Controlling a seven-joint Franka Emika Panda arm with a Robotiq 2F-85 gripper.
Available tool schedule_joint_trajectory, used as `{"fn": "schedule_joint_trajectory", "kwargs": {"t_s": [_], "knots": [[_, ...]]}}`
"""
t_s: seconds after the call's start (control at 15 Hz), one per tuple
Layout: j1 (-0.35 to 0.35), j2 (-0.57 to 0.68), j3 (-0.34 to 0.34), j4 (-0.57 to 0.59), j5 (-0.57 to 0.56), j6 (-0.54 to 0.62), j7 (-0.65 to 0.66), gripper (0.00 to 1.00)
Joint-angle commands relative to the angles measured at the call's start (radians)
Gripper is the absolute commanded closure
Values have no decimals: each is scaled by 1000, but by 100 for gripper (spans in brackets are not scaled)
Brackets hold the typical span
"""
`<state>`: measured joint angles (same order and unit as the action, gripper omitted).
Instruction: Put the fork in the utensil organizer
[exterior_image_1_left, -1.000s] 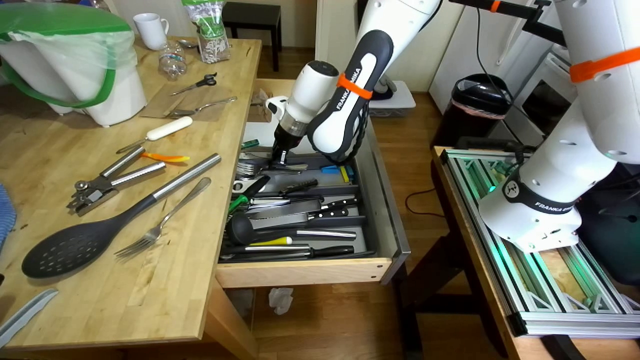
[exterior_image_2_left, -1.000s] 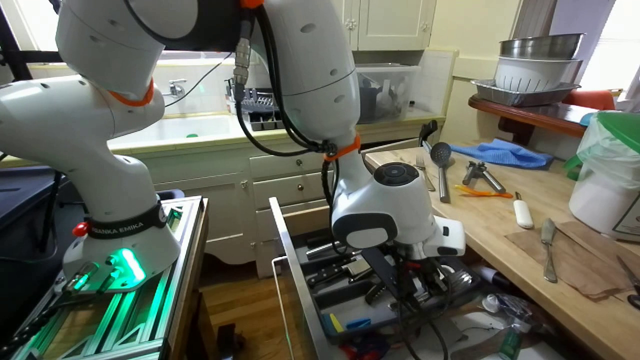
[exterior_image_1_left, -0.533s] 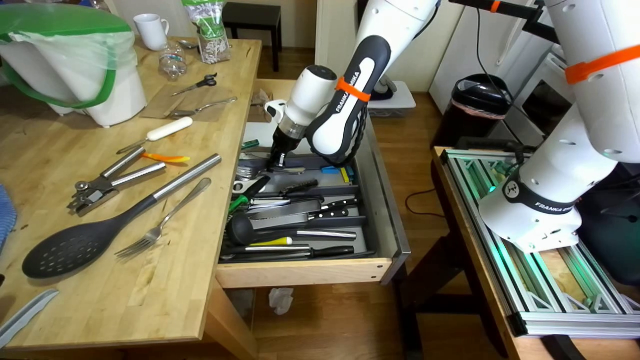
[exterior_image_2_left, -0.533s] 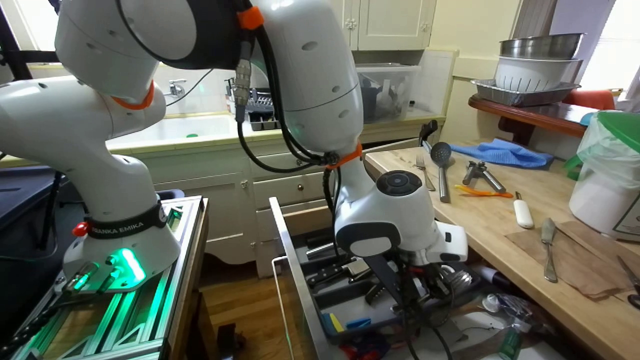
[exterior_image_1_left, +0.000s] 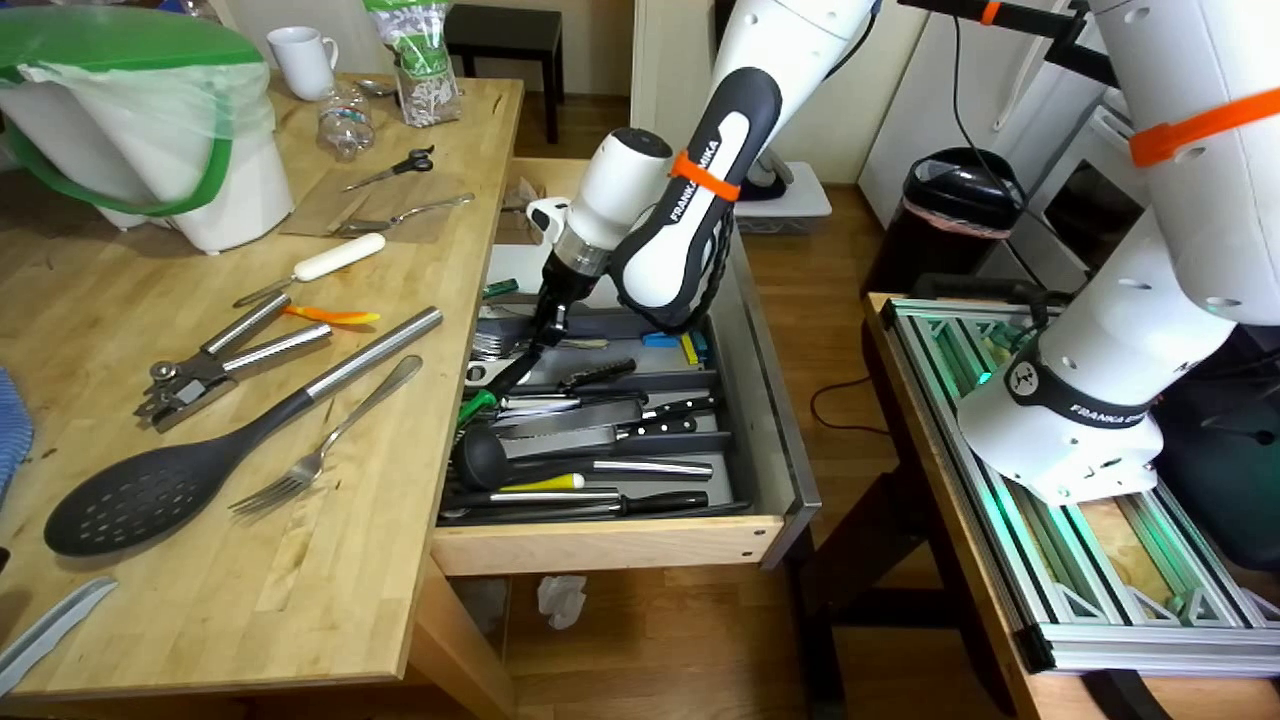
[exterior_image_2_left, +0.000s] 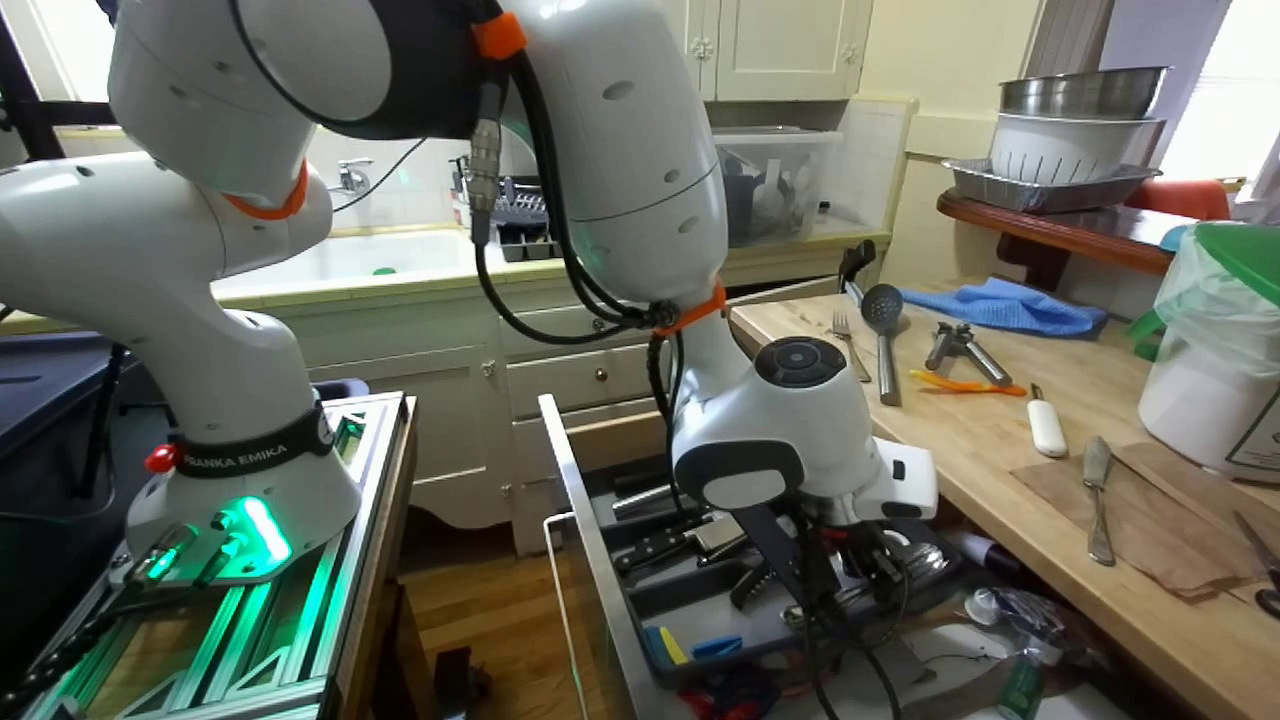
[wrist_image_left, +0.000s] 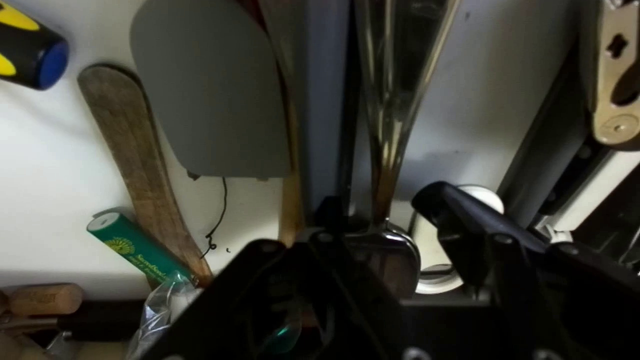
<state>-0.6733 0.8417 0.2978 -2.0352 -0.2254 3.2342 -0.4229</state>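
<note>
Wrist view, dim and partly blurred: the black pincer (wrist_image_left: 390, 222) enters from the bottom, released, its fingers apart. A shiny metal utensil (wrist_image_left: 387, 135) runs through the gap; whether it touches a finger, I cannot tell. Further left lie a wooden stick (wrist_image_left: 132, 135) and a green tube (wrist_image_left: 142, 250). In both exterior views the arm (exterior_image_1_left: 690, 200) reaches down into an open drawer (exterior_image_1_left: 610, 545), the pincer low over the organizer (exterior_image_1_left: 685, 381). In an exterior view it is at the far compartment, near fork tines (exterior_image_1_left: 490, 344); other compartments hold knives (exterior_image_1_left: 605, 413) and a ladle (exterior_image_1_left: 480, 458). A silver fork (exterior_image_1_left: 325, 440) lies outside the organizer, on the worktop (exterior_image_1_left: 340, 620), just beside a slotted spoon (exterior_image_1_left: 215, 460). Which fork the task means, I cannot tell.
</note>
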Motion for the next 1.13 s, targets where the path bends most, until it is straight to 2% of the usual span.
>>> {"fn": "schedule_joint_trajectory", "kwargs": {"t_s": [0.0, 0.13, 0.33, 0.47, 0.67, 0.87, 0.93, 1.0, 1.07], "knots": [[11, -129, -19, -96, 1, -56, 74, 15], [-6, -215, -3, -167, 7, -119, 83, 0], [13, -349, -30, -244, 50, -231, 89, 0], [-44, -428, 29, -273, 111, -361, 23, 0], [-38, -551, 34, -258, 266, -580, -79, 0], [23, -689, -36, -193, 418, -809, -196, 0], [55, -724, -81, -167, 435, -861, -224, 0], [120, -647, -134, -181, 407, -763, -186, 0], [142, -688, -163, -164, 421, -815, -202, 0]]}}
